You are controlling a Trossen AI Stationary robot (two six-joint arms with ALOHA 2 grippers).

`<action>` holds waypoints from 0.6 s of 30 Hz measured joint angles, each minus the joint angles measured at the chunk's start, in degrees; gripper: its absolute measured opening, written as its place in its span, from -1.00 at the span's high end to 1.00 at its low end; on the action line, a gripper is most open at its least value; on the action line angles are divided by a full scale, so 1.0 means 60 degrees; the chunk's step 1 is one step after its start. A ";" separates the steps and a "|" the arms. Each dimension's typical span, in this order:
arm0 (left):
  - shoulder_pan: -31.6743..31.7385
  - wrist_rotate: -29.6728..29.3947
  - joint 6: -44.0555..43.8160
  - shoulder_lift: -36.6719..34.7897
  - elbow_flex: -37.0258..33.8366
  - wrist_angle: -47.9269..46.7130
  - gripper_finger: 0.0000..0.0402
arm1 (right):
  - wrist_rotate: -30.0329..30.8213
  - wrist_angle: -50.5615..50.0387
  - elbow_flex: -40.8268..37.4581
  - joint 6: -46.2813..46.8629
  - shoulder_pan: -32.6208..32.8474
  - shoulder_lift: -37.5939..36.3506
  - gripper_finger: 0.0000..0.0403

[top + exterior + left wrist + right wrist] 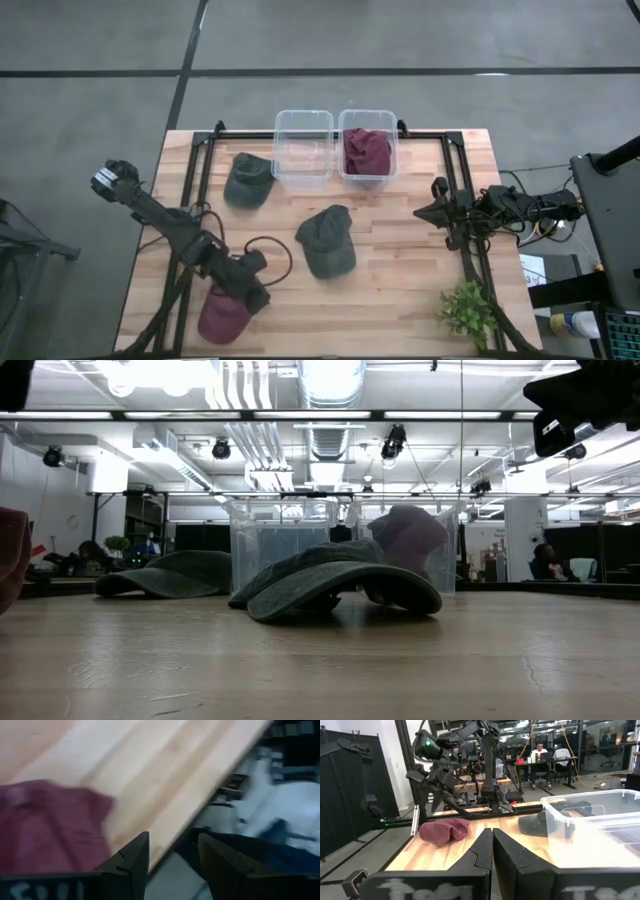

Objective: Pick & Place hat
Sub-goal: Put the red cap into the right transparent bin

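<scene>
A maroon hat (222, 315) lies crown up near the table's near-left corner; it also shows in the left wrist view (50, 830) and the right wrist view (445, 830). My left gripper (258, 298) (172, 836) is open just right of that hat, its fingers over the table's near edge. Two green hats rest on the wood: one mid-table (327, 241) (340, 585), one near the far left (248, 180) (165, 575). A second maroon hat (367, 150) sits inside the right-hand clear bin (392, 160). My right gripper (418, 212) (492, 831) waits shut at the table's right side.
An empty clear bin (303, 148) stands beside the filled one at the far edge. A small green plant (465, 310) sits at the near-right corner. A black cable loops above the wood (270, 250) from my left arm. Open wood lies between the mid-table hat and the plant.
</scene>
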 joint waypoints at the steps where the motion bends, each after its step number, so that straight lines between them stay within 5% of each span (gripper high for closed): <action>1: -0.0031 -0.0011 -0.0140 0.0122 0.0132 -0.0396 0.19 | 0.0001 -0.0001 0.0000 0.0001 0.0000 0.0000 0.96; 14: -0.0077 0.0111 0.0149 0.2552 0.2264 -0.4617 0.19 | 0.0075 -0.0430 0.0000 0.0018 0.0000 -0.0004 0.96; 18: -0.0096 0.0516 0.0160 0.2959 0.2494 -0.4858 0.19 | 0.0077 -0.0430 0.0000 0.0037 0.0000 -0.0004 0.96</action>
